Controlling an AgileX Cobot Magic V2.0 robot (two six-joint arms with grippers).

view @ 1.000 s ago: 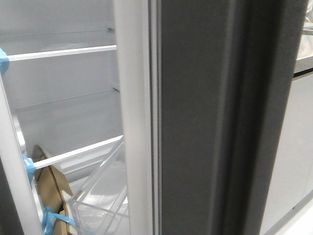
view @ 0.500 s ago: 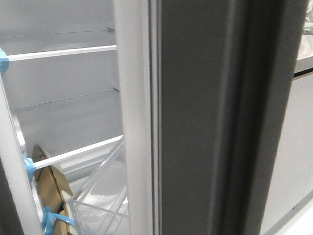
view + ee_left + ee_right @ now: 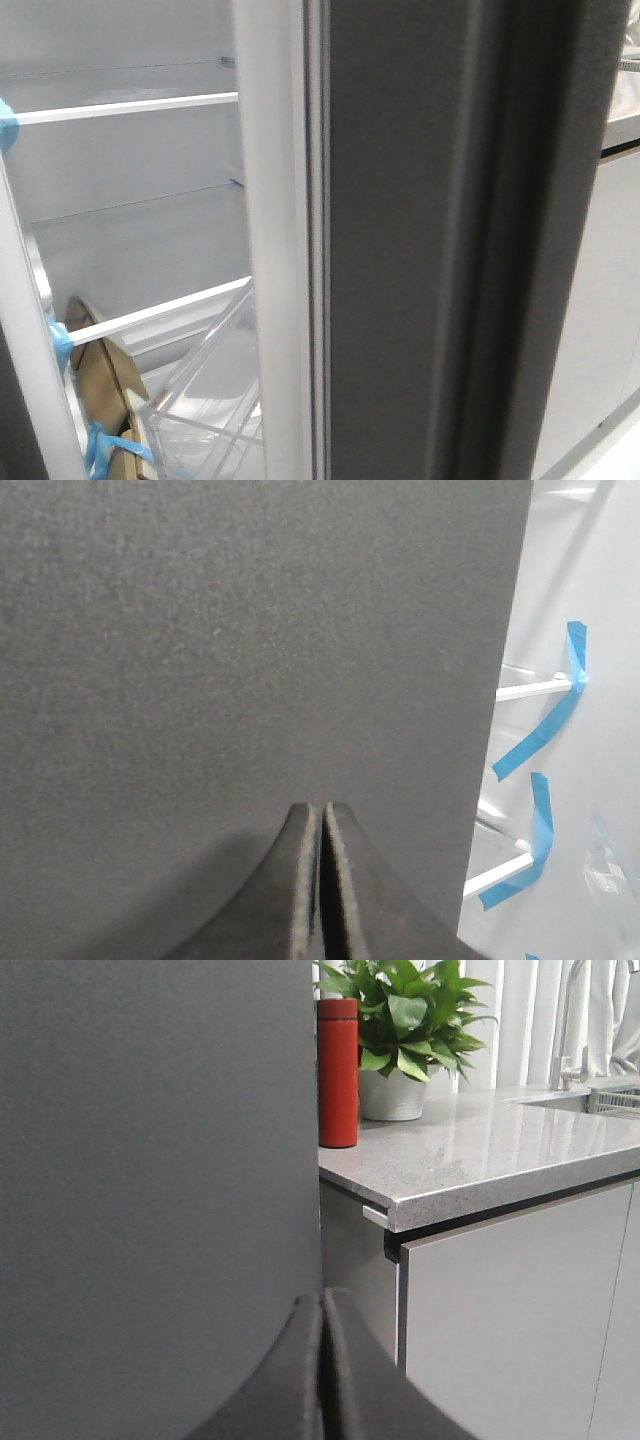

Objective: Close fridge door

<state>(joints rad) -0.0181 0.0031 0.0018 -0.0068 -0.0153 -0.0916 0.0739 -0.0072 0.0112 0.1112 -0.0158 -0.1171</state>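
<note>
The fridge door (image 3: 400,250) stands open, edge-on in the front view: a thick dark-grey edge with white gasket (image 3: 275,250) and a clear door bin (image 3: 205,400) on its inner side. Its grey outer face (image 3: 150,1160) fills half of the right wrist view. My right gripper (image 3: 322,1298) is shut and empty, tips close to that face near its edge. My left gripper (image 3: 322,808) is shut and empty, tips close to a dark-grey panel (image 3: 250,630), with the fridge interior past its edge; I cannot tell which panel. Neither gripper shows in the front view.
The white fridge interior (image 3: 130,200) has shelves marked with blue tape (image 3: 60,340) and a brown cardboard piece (image 3: 100,380). Beside the door is a glossy light-grey cabinet (image 3: 510,1320) under a stone countertop (image 3: 480,1150) with a red bottle (image 3: 338,1072) and a potted plant (image 3: 410,1010).
</note>
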